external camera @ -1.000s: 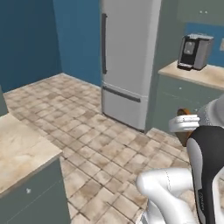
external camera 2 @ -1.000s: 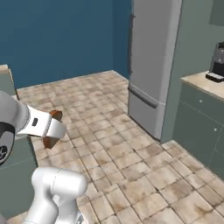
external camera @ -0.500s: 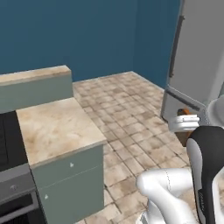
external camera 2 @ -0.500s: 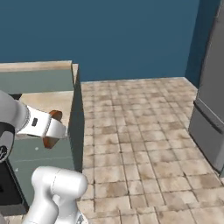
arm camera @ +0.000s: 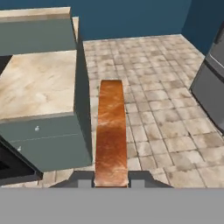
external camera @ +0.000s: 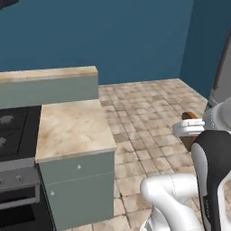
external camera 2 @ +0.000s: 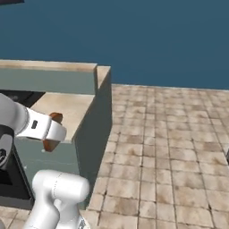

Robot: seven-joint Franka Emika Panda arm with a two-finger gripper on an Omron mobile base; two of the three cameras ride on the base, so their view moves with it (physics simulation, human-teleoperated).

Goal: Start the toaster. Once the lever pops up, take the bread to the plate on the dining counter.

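The white arm's two-finger gripper (arm camera: pixel 111 180) pinches a small slice of brown-crusted, orange-tan bread (arm camera: pixel 111 131) between its dark tips, the slice standing on edge and reaching straight out from the jaws over the floor. In the left base view the bread (external camera: pixel 190 118) shows as a brown sliver at the gripper (external camera: pixel 188 131), held in the air above the beige-and-brown tiled floor (external camera: pixel 149 113); in the right base view the bread (external camera 2: pixel 53 132) juts from the white hand at the gripper (external camera 2: pixel 50 136), just in front of the near cabinet.

To the left of the held slice stands a grey-green cabinet with a beige marble-look top (external camera: pixel 72 126), two small knobs on its front. Left of that cabinet sits a black stove (external camera: pixel 11 135). Behind both runs a higher ledge of grey-green panel capped in the same marble (external camera: pixel 49 74). At the right edge of the hand view is a grey steel appliance (arm camera: pixel 210 83). Farthest off, a deep blue wall (external camera 2: pixel 147 40) closes the room.
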